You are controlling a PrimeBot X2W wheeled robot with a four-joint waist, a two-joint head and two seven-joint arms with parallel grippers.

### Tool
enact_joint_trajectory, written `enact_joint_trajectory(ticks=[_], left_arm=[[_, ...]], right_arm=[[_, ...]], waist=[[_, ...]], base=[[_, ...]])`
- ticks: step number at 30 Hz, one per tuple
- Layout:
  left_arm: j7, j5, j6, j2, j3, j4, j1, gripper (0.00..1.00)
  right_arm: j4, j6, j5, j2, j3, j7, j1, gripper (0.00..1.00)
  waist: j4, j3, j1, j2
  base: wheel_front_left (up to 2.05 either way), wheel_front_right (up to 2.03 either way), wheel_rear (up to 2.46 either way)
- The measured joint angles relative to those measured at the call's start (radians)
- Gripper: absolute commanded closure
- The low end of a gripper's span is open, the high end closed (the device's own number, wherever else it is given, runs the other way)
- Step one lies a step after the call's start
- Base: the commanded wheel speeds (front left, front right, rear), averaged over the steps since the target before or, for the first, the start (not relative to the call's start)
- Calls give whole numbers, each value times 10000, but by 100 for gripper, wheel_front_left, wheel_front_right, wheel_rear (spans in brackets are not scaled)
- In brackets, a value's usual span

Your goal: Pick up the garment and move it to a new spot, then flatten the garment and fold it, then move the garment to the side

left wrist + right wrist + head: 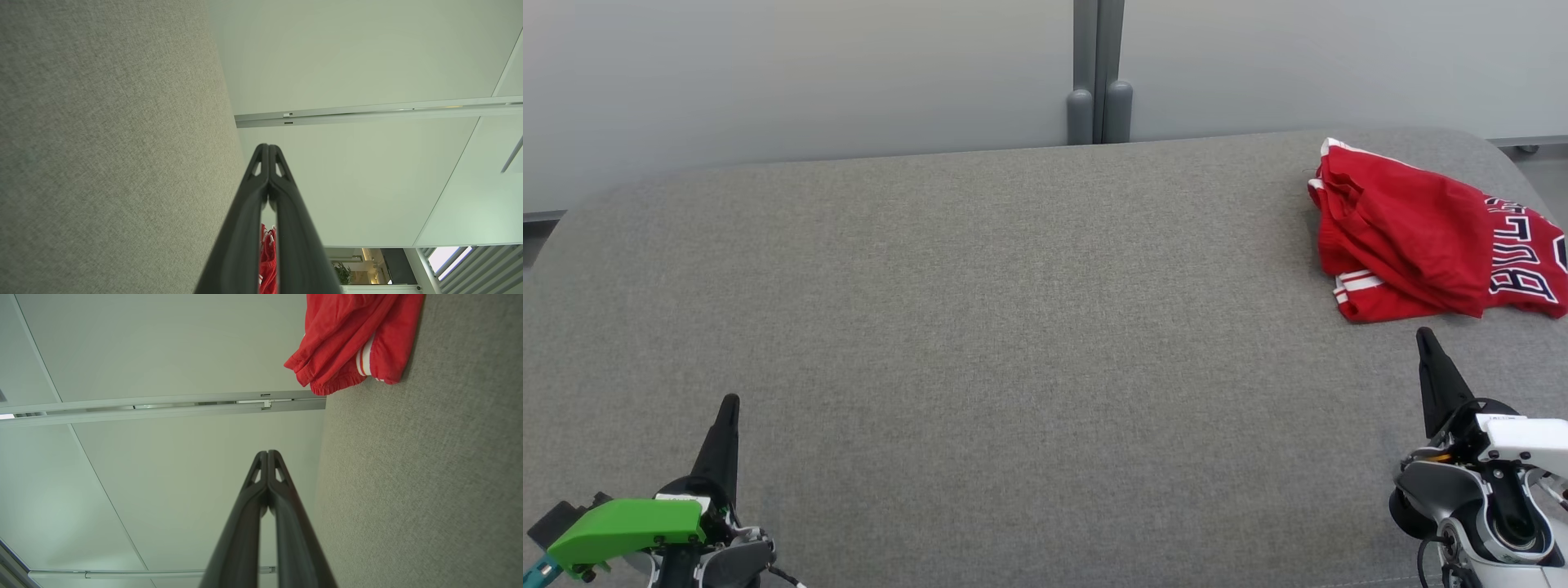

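Red garment [1409, 237] lies bunched at upper right, just above my right gripper [1424, 333], the nearer one; my left gripper [730, 400] is far lower left. Both have fingers pressed together, empty.

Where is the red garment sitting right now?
In the head view the red garment lies crumpled at the far right of the grey padded surface, near its back corner, just beyond the right claw and not touching it.

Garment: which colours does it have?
The garment is red with white stripes and dark lettering; best in the head view.
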Motion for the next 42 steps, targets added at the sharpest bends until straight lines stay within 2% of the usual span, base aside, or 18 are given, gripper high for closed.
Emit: enact_joint_trajectory(ticks=[42], left_arm=[[2,0,-2,-12,25,12,-97,100]], right_arm=[[36,0,-2,13,-38,58,-3,100]], waist=[[0,0,0,0]], base=[[0,0,0]])
